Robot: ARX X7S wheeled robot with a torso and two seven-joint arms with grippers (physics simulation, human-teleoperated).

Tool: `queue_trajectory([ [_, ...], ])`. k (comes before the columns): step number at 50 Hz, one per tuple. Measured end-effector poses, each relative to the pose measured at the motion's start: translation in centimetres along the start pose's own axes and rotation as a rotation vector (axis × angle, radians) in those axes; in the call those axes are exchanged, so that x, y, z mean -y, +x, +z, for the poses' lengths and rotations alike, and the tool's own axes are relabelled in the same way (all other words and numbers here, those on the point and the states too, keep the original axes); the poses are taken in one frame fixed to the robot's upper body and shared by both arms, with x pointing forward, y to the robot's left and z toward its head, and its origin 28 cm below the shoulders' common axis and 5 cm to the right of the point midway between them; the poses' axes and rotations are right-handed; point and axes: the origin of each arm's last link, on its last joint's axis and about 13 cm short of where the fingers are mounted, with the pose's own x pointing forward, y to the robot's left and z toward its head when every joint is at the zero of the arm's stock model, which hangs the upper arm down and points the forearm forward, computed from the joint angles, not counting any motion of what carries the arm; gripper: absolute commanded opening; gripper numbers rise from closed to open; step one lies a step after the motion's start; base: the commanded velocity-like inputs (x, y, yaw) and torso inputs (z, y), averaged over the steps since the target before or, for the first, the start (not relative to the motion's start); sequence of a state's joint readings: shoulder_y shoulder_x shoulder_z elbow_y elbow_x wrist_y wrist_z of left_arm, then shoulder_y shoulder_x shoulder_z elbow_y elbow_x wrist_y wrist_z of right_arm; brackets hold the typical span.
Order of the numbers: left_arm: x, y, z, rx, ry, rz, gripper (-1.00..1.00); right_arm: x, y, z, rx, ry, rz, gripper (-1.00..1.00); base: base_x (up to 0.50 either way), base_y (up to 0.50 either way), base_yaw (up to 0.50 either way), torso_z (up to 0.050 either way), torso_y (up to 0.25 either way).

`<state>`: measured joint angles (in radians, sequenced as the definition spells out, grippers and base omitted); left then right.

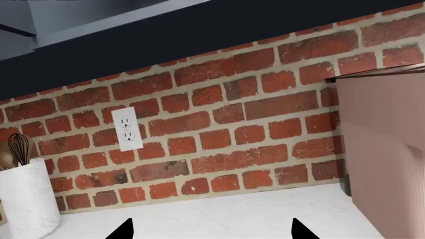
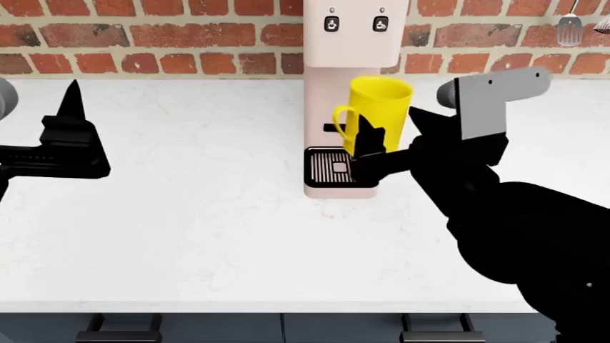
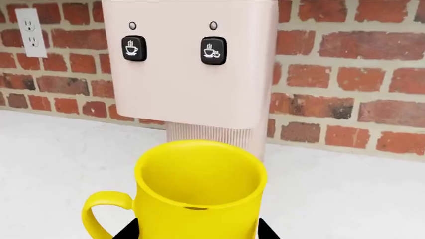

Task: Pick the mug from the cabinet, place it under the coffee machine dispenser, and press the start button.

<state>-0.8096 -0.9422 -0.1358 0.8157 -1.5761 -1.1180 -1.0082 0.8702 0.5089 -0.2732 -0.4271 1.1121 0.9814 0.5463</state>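
The bright yellow mug [image 2: 379, 107] is upright in my right gripper [image 2: 373, 146], which is shut on its body, handle to the left. It hangs in front of the pale pink coffee machine [image 2: 355, 43], above the black slotted drip tray [image 2: 331, 167] and just right of it. In the right wrist view the mug [image 3: 199, 191] sits between the fingertips, below the machine's head [image 3: 192, 59] with two black cup buttons [image 3: 134, 48]. My left gripper [image 2: 71, 125] is open and empty over the white counter, far left; its fingertips [image 1: 121, 231] show in the left wrist view.
A white marble counter [image 2: 191, 214] runs to a red brick wall [image 2: 143, 36]. The left wrist view shows a wall outlet [image 1: 126, 128], a white utensil holder with a whisk [image 1: 23, 199], the machine's side [image 1: 388, 149] and a dark cabinet underside above.
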Motion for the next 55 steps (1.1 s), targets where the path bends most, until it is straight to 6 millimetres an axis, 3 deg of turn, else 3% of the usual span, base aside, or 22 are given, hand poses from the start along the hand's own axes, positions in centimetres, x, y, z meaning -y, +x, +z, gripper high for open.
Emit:
queue_trajectory([
  [36,0.0,-0.2,0.1,0.001,-0.002,0.004,1.00,0.3,3.9,-3.9,-0.034,0.020,0.039,-1.00,0.00,0.00,0.00,0.000,0.000],
  [55,0.0,-0.3,0.1,0.001,-0.002,0.003,1.00,0.7,5.7,-4.8,-0.043,0.021,0.052,-1.00,0.00,0.00,0.00,0.000,0.000],
])
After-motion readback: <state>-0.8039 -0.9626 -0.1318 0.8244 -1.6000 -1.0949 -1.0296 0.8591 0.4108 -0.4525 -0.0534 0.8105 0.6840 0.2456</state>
